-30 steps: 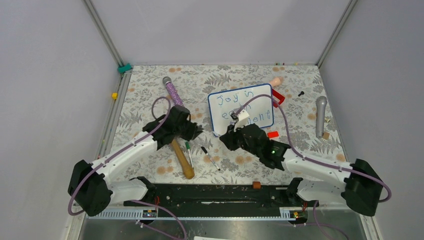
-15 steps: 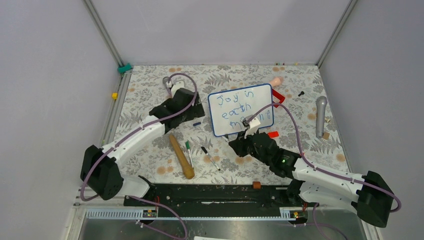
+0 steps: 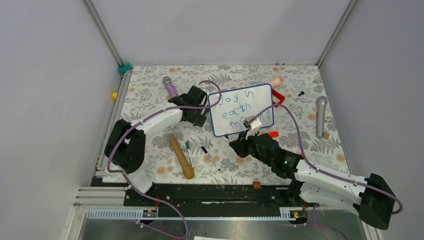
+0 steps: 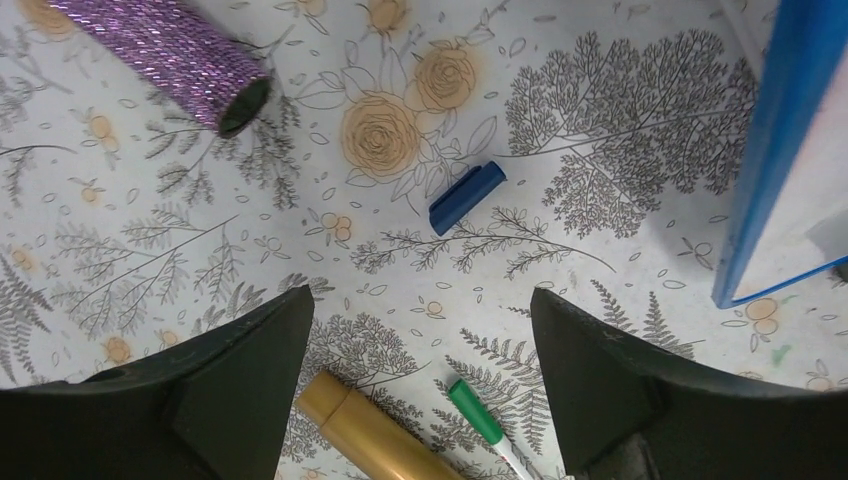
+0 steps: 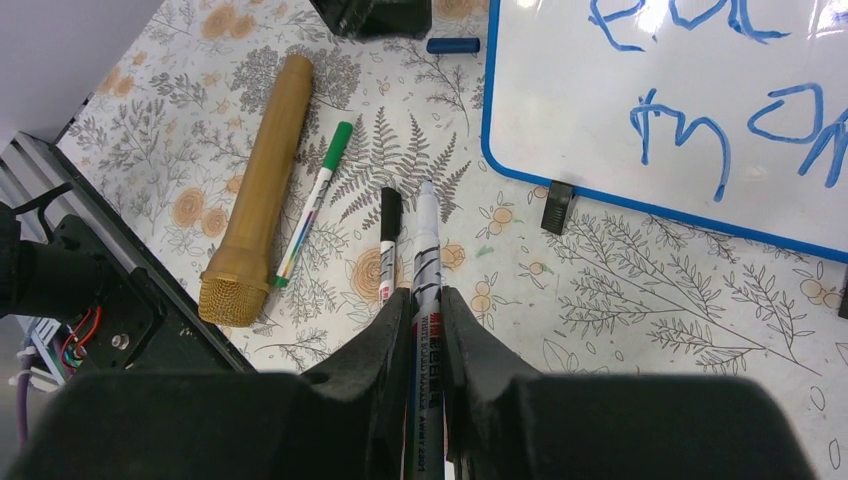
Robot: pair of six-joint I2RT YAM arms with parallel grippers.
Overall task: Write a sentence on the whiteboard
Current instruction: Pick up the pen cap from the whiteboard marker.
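Observation:
The whiteboard (image 3: 243,108), white with a thin blue frame, stands tilted at the table's middle back; its corner shows in the left wrist view (image 4: 790,150). The sentence (image 3: 239,107) runs across it in blue handwritten lines, and part of it shows close up (image 5: 690,125). My right gripper (image 3: 235,145) hovers just in front of the board, shut on a whiteboard marker (image 5: 425,240) that points toward the board's lower edge. My left gripper (image 3: 199,115) hangs by the board's left edge, open and holding nothing (image 4: 420,300), above a blue marker cap (image 4: 467,196).
A gold microphone (image 3: 181,156), a green marker (image 3: 188,152) and a black marker (image 3: 210,157) lie in front of the board. A purple microphone (image 3: 171,87) lies at back left, a grey microphone (image 3: 320,116) at right. Small red pieces (image 3: 273,134) sit beside the board.
My left arm has lowered beside the board's left edge, and its jaws have opened. My right gripper drew back slightly from the board with the marker.

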